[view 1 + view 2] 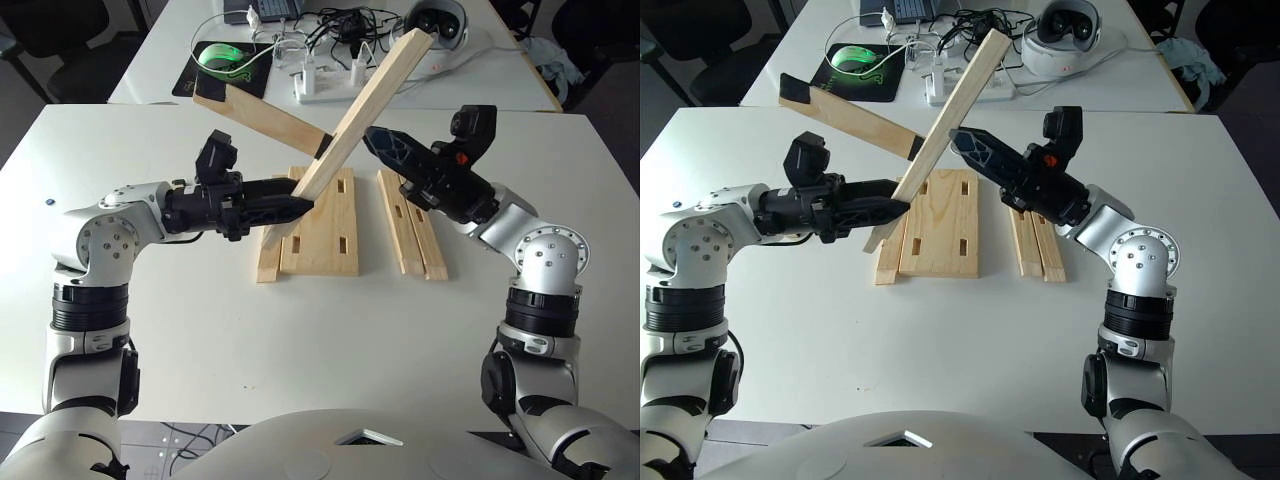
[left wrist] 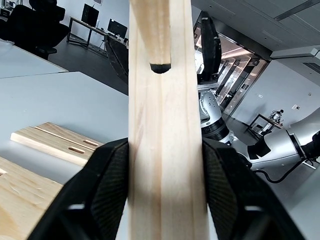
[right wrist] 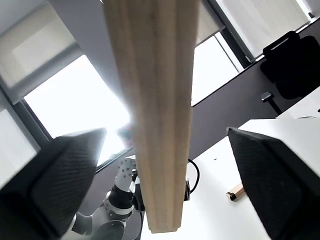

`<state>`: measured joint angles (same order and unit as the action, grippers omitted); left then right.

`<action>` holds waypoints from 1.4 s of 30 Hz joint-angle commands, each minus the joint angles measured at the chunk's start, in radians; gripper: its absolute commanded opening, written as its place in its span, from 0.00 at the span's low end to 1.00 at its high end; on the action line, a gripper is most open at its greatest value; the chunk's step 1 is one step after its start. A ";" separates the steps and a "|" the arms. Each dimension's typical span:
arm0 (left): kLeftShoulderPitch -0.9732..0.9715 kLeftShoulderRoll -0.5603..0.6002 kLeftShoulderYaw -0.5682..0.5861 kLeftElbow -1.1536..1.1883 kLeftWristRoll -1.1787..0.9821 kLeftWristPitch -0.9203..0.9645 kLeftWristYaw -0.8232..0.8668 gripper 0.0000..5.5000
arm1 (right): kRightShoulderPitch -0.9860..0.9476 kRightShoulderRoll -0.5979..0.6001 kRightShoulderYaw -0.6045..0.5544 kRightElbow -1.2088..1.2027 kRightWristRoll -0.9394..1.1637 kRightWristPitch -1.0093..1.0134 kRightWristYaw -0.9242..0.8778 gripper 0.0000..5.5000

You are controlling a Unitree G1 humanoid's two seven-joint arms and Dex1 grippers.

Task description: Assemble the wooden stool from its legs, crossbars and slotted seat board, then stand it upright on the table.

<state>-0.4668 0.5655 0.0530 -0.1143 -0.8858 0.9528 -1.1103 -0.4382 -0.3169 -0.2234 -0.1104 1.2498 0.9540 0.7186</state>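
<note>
The left gripper [image 1: 298, 206] has its fingers [image 2: 107, 192] clenched on the lower end of a long wooden bar [image 1: 370, 105], which slants up and away from the table [image 1: 150, 330] toward the robot's right. A second bar [image 1: 260, 115] crosses it about halfway up and runs off toward the robot's left; a dark spot marks where they meet. The right gripper [image 1: 383, 142] sits just beside that crossing with its fingers [image 3: 60, 180] spread wide, the bar passing between them untouched. Below, the slotted seat board [image 1: 325, 225] lies flat on the table, one strip [image 1: 268, 262] touching its left edge and two more strips [image 1: 412, 225] lying just beside it on the right.
</note>
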 commanded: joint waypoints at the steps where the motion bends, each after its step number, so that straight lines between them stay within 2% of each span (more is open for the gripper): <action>1: 0.010 0.029 -0.011 -0.018 -0.006 0.014 -0.019 0.38 | 0.001 0.006 -0.027 -0.008 0.054 0.010 -0.013 0.86; 12: 0.024 0.044 -0.026 -0.039 -0.014 0.032 -0.033 0.38 | -0.003 0.002 -0.014 0.006 0.040 -0.004 -0.030 0.86; 22: 0.024 0.052 -0.038 -0.042 -0.013 0.034 -0.043 0.38 | 0.008 -0.010 -0.003 -0.010 0.079 0.036 -0.006 0.54; 28: 0.038 0.072 -0.059 -0.043 0.019 0.012 -0.054 0.38 | 0.003 -0.014 -0.006 0.000 0.083 0.050 0.003 0.38; 38: 0.045 0.088 -0.073 -0.049 0.046 -0.039 -0.060 0.38 | 0.006 -0.013 -0.013 0.004 0.082 0.055 0.010 0.38; 42: 0.044 0.091 -0.069 -0.040 0.053 -0.047 -0.058 0.52 | 0.009 -0.007 -0.017 0.003 0.085 0.052 0.008 0.38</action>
<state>-0.4297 0.6393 -0.0187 -0.1551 -0.8574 0.9130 -1.1775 -0.4320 -0.3264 -0.2288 -0.1054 1.3123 1.0085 0.7168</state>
